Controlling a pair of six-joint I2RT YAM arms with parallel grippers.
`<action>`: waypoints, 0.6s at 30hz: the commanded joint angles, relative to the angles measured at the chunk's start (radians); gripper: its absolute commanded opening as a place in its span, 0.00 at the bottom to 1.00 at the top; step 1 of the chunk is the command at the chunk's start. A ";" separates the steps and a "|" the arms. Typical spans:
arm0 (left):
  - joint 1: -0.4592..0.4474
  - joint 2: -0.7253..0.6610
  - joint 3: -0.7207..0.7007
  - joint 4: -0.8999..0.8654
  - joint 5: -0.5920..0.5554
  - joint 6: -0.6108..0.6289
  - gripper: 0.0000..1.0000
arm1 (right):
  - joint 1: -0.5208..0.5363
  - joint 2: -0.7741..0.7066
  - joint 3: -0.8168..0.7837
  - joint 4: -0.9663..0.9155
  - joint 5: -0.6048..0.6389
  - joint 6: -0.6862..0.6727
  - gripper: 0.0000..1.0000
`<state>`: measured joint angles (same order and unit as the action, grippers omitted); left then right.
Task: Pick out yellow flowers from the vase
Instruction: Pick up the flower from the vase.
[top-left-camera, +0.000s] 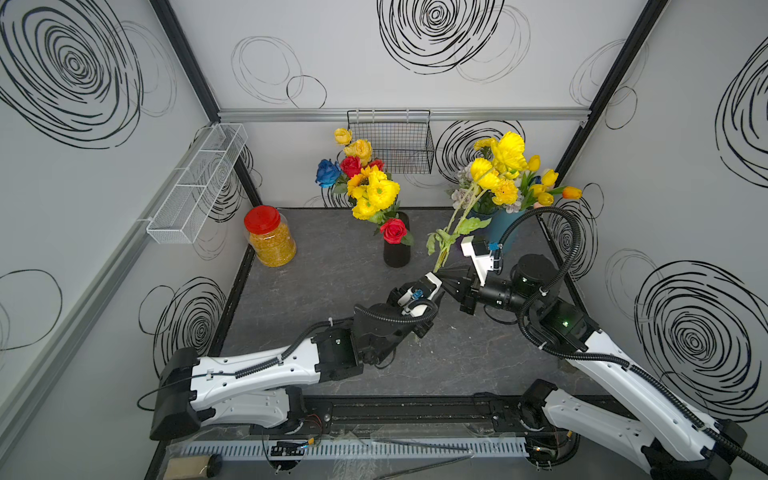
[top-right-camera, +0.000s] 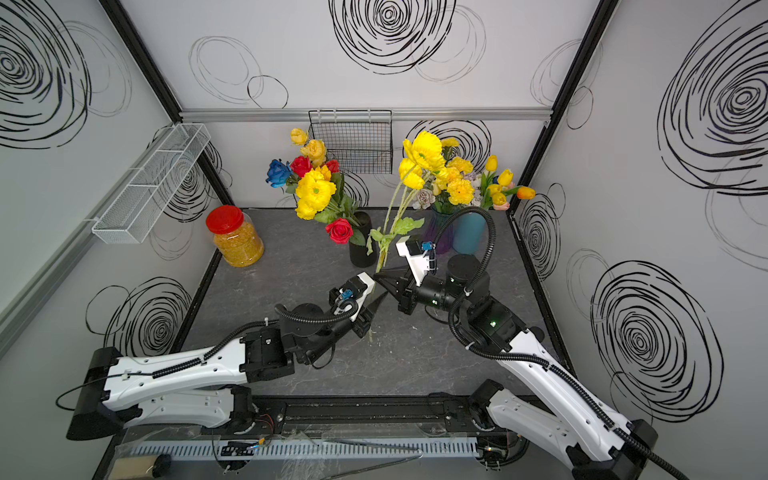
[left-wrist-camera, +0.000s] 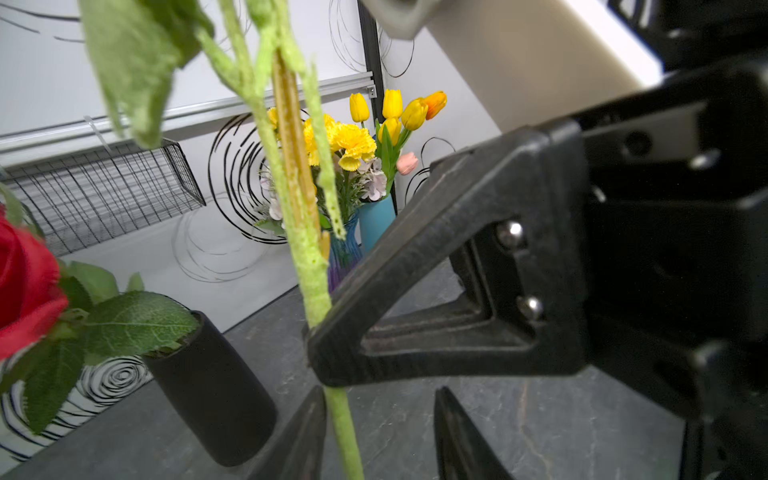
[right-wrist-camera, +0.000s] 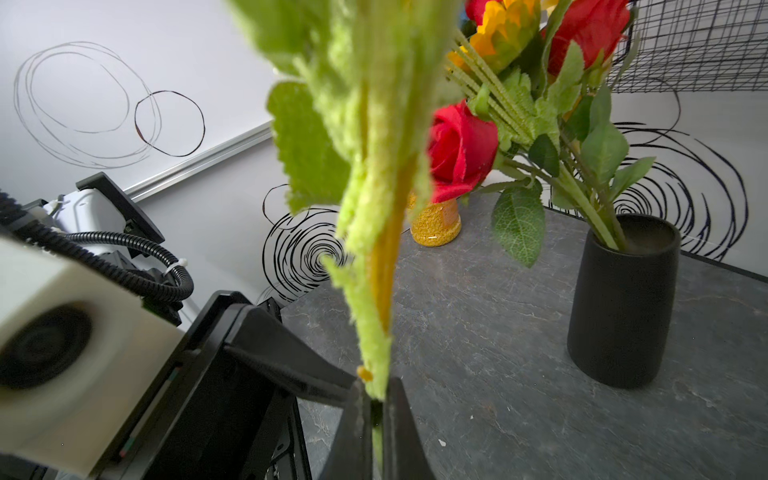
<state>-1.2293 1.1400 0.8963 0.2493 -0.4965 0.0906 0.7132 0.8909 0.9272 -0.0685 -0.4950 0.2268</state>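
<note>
Right gripper (right-wrist-camera: 376, 395): jaws clenched on the lower stem (left-wrist-camera: 312, 274) of the yellow poppies (top-left-camera: 508, 150), which are held tilted above the surface (top-left-camera: 332, 299), between black vase (top-left-camera: 396, 253) and blue vase (top-left-camera: 506, 228). Left gripper (left-wrist-camera: 378, 415): jaws parted around the same stem, lower down, one finger just beside it.

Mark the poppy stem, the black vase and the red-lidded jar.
poppy stem (left-wrist-camera: 314, 286): left wrist view, on the fuzzy green shaft.
black vase (top-left-camera: 396, 254): in a top view, on its bare lower wall.
red-lidded jar (top-left-camera: 274, 247): in a top view, on the yellow-filled body under the lid.
</note>
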 joint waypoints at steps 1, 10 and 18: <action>0.009 -0.007 0.036 0.014 0.021 -0.018 0.38 | 0.015 -0.019 -0.011 0.015 -0.041 -0.023 0.04; 0.016 -0.012 0.053 -0.009 0.018 -0.056 0.07 | 0.038 -0.017 -0.020 0.027 -0.023 -0.041 0.02; 0.005 -0.071 0.043 -0.036 0.017 -0.100 0.00 | 0.065 -0.035 -0.027 0.056 0.019 -0.073 0.27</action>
<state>-1.2137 1.1145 0.9115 0.1879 -0.4908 0.0151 0.7628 0.8818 0.9138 -0.0475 -0.4873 0.1814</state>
